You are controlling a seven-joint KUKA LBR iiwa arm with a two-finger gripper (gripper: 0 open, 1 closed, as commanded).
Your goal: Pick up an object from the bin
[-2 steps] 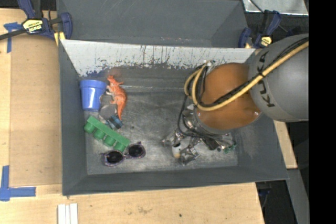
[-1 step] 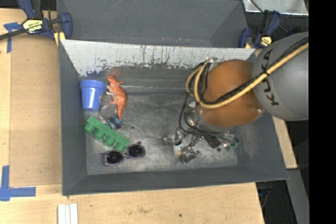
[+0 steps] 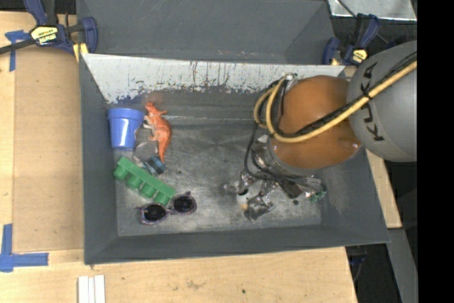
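Observation:
My gripper [image 3: 256,200] hangs low over the bin's floor right of the middle, near the front wall, below the orange cover. Nothing can be made out between its jaws. The nearest loose thing is a pair of purple sunglasses [image 3: 169,208], lying to its left by the front wall. Beyond them a green ridged block [image 3: 144,181] lies slantwise.
At the bin's left an orange toy dinosaur [image 3: 160,131] lies beside a blue cup [image 3: 124,126]. A small dark and blue thing [image 3: 153,165] sits between the dinosaur and the green block. The arm and its yellow and black cables cover the bin's right side.

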